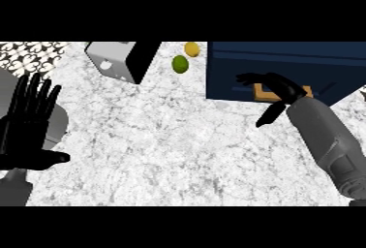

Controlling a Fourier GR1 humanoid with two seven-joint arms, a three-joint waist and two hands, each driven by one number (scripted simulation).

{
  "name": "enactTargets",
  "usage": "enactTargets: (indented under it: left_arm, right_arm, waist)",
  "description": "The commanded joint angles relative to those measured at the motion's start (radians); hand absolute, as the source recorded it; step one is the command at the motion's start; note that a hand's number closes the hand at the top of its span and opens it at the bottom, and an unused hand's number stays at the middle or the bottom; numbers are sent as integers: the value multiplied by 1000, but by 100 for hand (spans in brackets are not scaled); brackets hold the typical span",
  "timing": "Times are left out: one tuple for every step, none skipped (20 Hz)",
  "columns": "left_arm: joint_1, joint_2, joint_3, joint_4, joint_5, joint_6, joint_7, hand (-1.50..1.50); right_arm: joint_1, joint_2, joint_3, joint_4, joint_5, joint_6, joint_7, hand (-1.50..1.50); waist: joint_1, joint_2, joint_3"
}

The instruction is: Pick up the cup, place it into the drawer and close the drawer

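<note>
The pale marbled counter [178, 145] fills the view, with the dark blue drawer [286, 58] at its far right and a grey-and-black box [118, 60] at the far middle. The left hand [28, 126] rests at the left edge, fingers straight and up. The right hand [282, 87] hovers over the drawer, fingers spread and only slightly bent, thumb pointing back toward the near edge. Beneath its palm sits the drawer's handle, a small orange-tan thing, mostly hidden, over the drawer's blue. The cup is probably light and rigid with smooth, slippery sides, best taken across its wall from above. A lime [180, 64] and a lemon [191, 49] lie near the drawer's left side.
</note>
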Motion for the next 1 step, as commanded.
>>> enactTargets:
  left_arm:
    - [-27,-14,-4,29,-22,14,-4,-150]
  right_arm:
    - [-48,-24,-11,53,24,-112,112,-150]
  waist:
    - [11,33,5]
